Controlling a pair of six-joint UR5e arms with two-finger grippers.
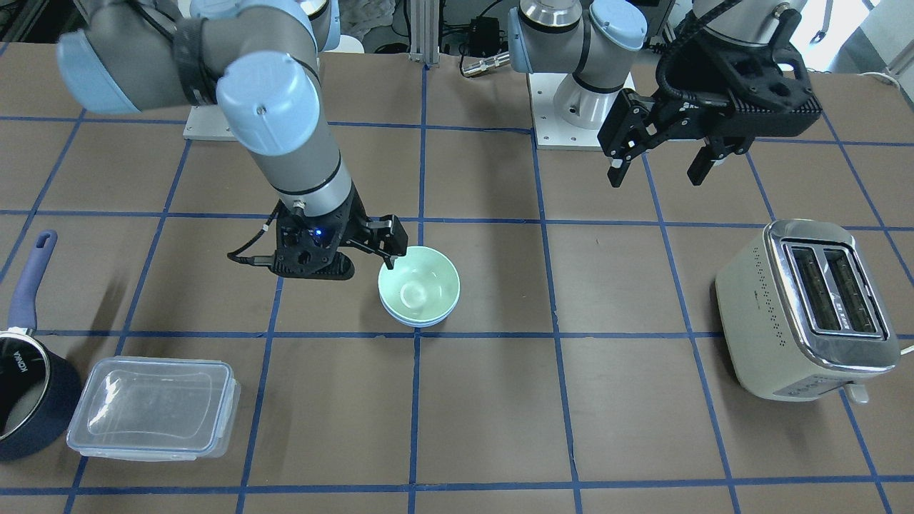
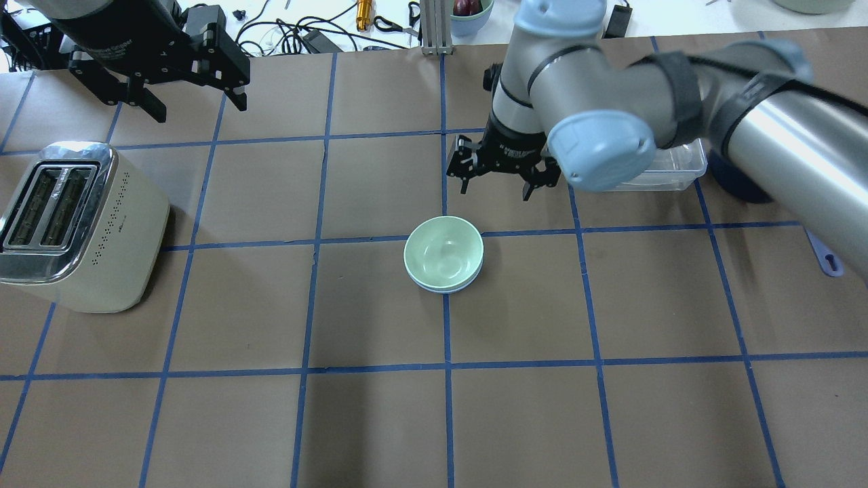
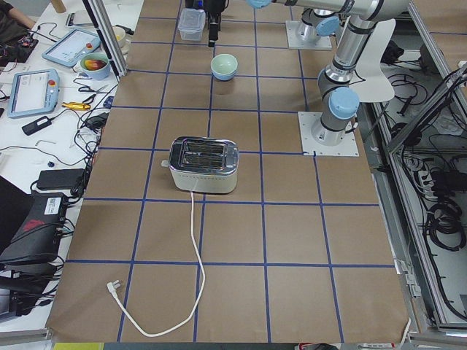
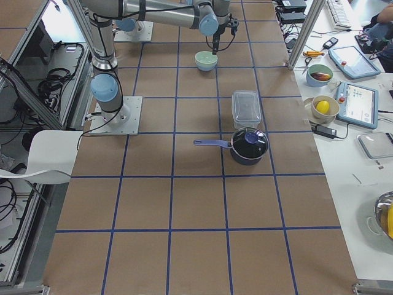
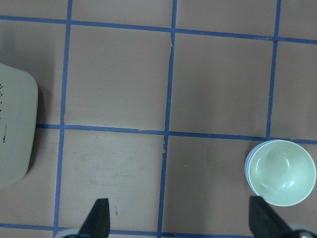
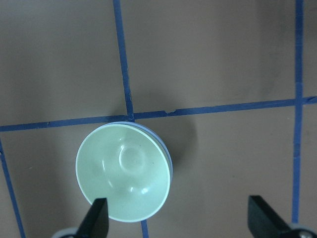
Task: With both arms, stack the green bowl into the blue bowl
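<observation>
The green bowl (image 1: pixel 420 289) sits nested inside the blue bowl (image 1: pixel 421 323) near the table's middle; only a thin blue rim shows under it. The stack also shows in the overhead view, green bowl (image 2: pixel 443 259) over blue rim (image 2: pixel 449 289). My right gripper (image 2: pixel 495 190) is open and empty, hovering just beyond the bowls; in its wrist view the green bowl (image 6: pixel 124 171) lies below the left finger. My left gripper (image 2: pixel 199 107) is open and empty, raised far from the bowls, above the table's back corner; it also shows in the front view (image 1: pixel 657 175).
A cream toaster (image 2: pixel 68 224) stands on my left side. A clear plastic lidded container (image 1: pixel 153 407) and a dark navy saucepan (image 1: pixel 28 385) stand on my right side. Cables and tools lie beyond the table's far edge.
</observation>
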